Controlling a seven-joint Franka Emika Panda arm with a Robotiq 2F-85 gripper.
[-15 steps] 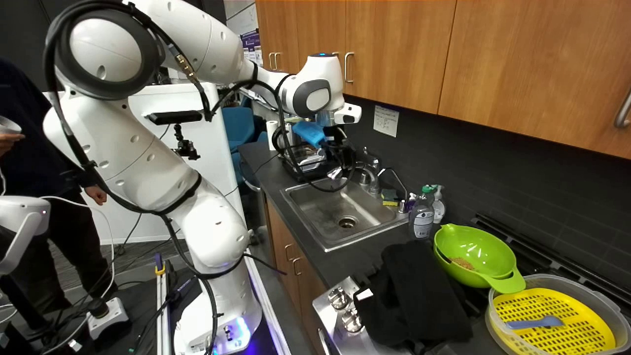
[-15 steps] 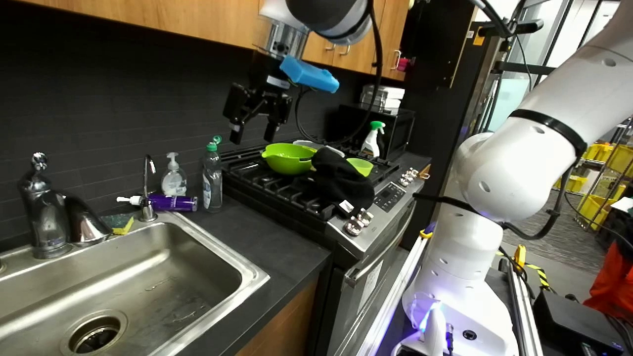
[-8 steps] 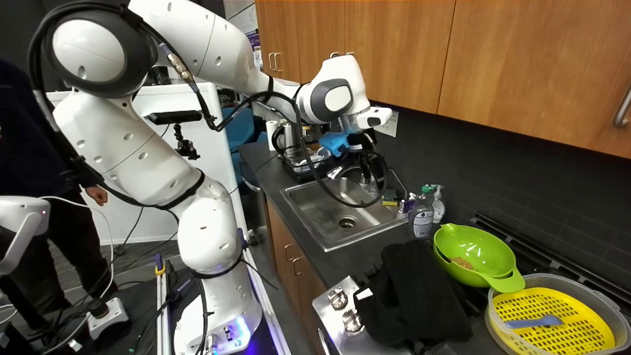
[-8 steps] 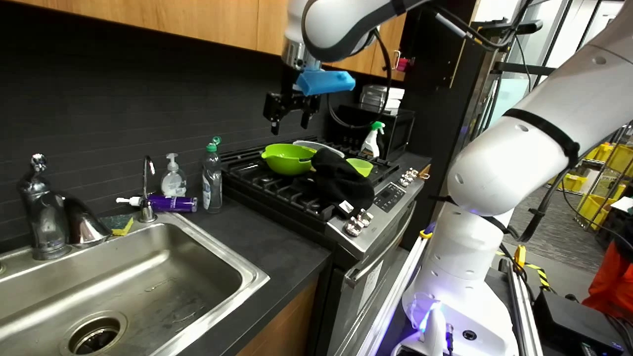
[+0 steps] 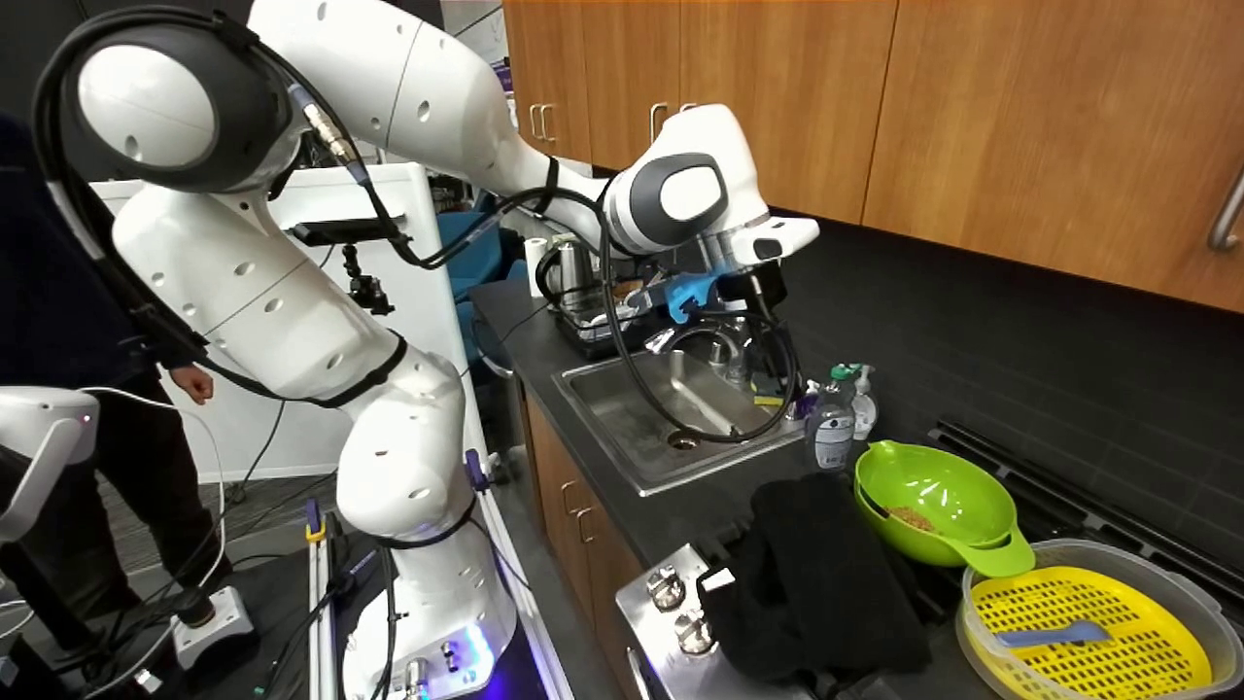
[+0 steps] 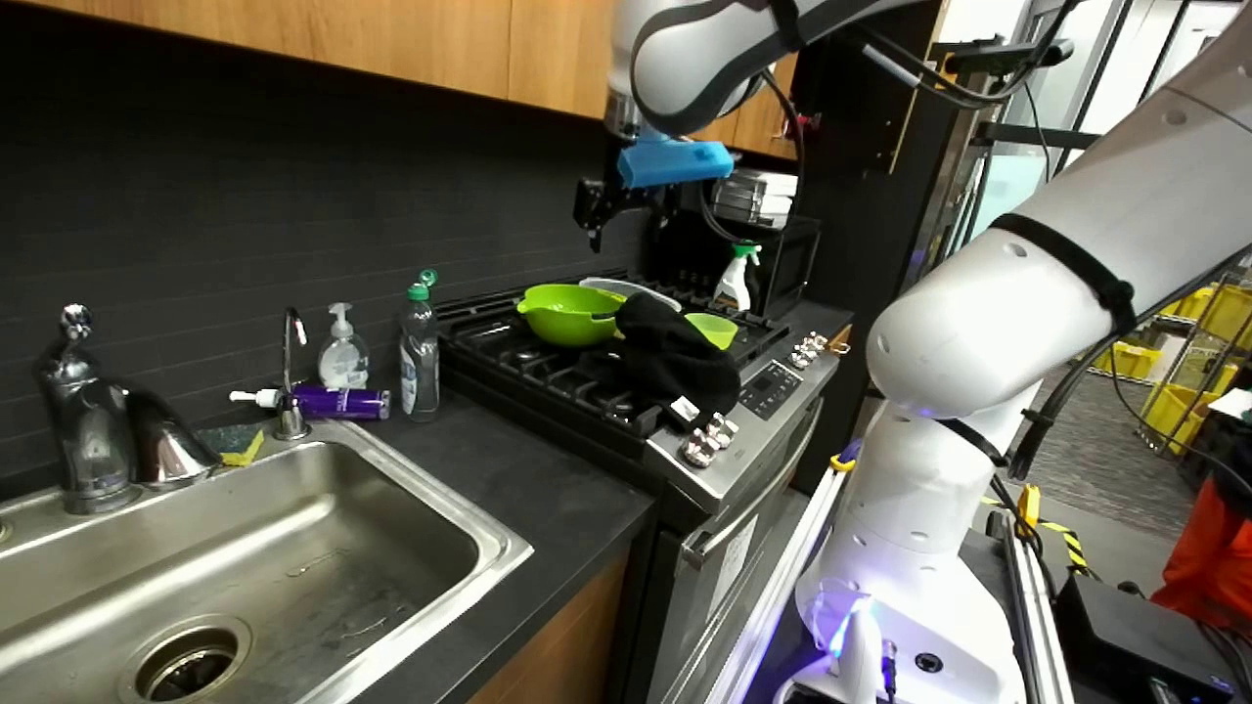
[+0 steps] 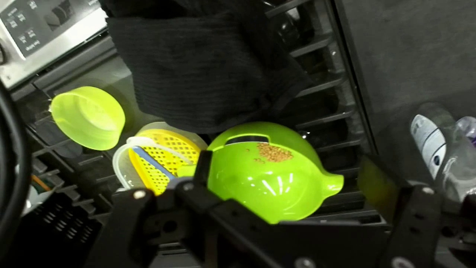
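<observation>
Gripper (image 7: 288, 167) spread wide, empty, above green bowl (image 7: 243, 182); sink (image 6: 342, 533) (only in both exterior views).

White glare dots the green bowl (image 7: 256, 171) in the blurry wrist view

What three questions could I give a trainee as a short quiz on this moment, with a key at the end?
1. True or false: the tool is open and holds nothing.

2. Which of these lies on the yellow strainer?
a) a sponge
b) a blue utensil
c) a black cloth

3. Short answer: what can be seen inside the large green bowl?

Key
1. True: its jaws stand apart with nothing gripped, and in an exterior view it hangs in the air.
2. b, seen in the wrist view too.
3. A small patch of tan grains; they are too small to tell what kind.
</observation>
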